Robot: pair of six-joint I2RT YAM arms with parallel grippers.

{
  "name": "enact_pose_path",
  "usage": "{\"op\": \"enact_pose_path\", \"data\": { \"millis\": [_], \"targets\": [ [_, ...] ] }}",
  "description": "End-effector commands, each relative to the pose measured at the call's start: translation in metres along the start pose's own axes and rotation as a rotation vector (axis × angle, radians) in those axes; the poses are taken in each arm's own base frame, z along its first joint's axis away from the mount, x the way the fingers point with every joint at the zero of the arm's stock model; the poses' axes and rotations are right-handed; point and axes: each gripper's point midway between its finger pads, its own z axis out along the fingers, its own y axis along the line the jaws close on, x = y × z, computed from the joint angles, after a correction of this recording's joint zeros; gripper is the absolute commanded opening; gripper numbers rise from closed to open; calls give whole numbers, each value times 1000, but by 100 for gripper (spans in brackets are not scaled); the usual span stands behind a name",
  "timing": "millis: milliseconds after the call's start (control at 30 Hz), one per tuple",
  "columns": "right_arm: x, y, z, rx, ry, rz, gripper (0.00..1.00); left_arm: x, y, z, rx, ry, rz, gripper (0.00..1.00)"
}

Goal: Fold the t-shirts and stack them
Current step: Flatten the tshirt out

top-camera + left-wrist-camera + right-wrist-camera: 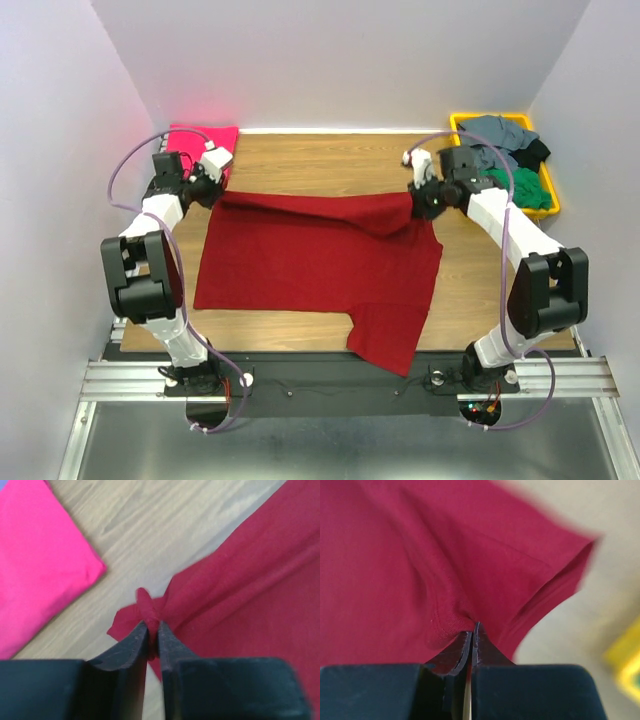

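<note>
The dark crimson-red t-shirt (320,265) lies spread across the wooden table, one part hanging over the near edge. My left gripper (213,190) is shut on its far left corner; in the left wrist view (153,627) a bunch of red fabric (240,595) is pinched between the jaws. My right gripper (420,200) is shut on its far right corner; the right wrist view (471,632) shows a hemmed fold of the shirt (420,570) clamped. The far edge is lifted and stretched between both grippers. A folded hot-pink t-shirt (200,140) lies at the far left corner, also in the left wrist view (35,570).
A yellow bin (547,190) at the far right holds grey, green and black shirts (510,150). White walls close the table on the left, far and right sides. Bare wood (320,160) shows beyond the red shirt.
</note>
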Motion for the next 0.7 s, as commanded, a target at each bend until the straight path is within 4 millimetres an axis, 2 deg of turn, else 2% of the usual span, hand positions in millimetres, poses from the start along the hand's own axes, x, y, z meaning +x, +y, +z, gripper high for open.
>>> {"op": "enact_pose_path", "data": {
  "millis": [0, 33, 67, 100, 133, 167, 267, 300, 333, 367, 400, 433, 467, 500, 533, 567, 600, 633, 667],
  "targets": [
    [39, 33, -11, -116, 105, -50, 13, 18, -7, -29, 22, 54, 106, 30],
    [44, 34, -12, -131, 124, -68, 28, 24, -6, -33, 21, 68, 102, 34],
    [48, 34, -13, -135, 146, -88, 51, 29, -5, -39, 16, 75, 99, 45],
    [47, 34, -18, -137, 158, -93, 61, 34, -1, -46, 13, 81, 76, 50],
    [45, 34, -21, -136, 156, -105, 65, 34, 2, -49, 12, 79, 66, 54],
    [41, 33, -23, -134, 147, -117, 71, 27, 8, -53, 2, 68, 64, 56],
    [19, 25, -26, -113, 107, -124, 72, 17, 14, -59, 1, 56, 24, 57],
    [10, 17, -21, -106, 100, -90, 72, 14, 16, -60, -6, 47, -5, 57],
    [16, 14, -13, -114, 121, -60, 70, 10, 17, -60, -14, 34, -18, 57],
    [4, 6, -12, -100, 102, -42, 66, 4, 19, -60, -21, 16, -32, 57],
    [3, -1, -5, -94, 111, 14, 64, 0, 20, -59, -29, 1, -48, 57],
    [9, -8, 11, -99, 142, 59, 62, -7, 27, -58, -55, -24, -54, 56],
    [-3, -18, 15, -75, 126, 74, 57, -10, 30, -54, -73, -32, -126, 55],
    [-3, -25, 20, -60, 135, 120, 55, -14, 35, -52, -89, -37, -139, 55],
    [6, -32, 36, -54, 172, 153, 54, -12, 40, -49, -120, -19, -185, 54],
    [5, -39, 39, -37, 174, 174, 54, -5, 44, -41, -130, 2, -220, 52],
    [-2, -51, 41, 0, 165, 215, 52, -11, 51, -37, -148, -1, -237, 52],
    [4, -58, 51, 12, 186, 248, 51, -8, 61, -32, -175, 15, -265, 52],
    [4, -64, 53, 26, 187, 273, 49, -8, 63, -30, -185, 17, -314, 52]
  ]
}}
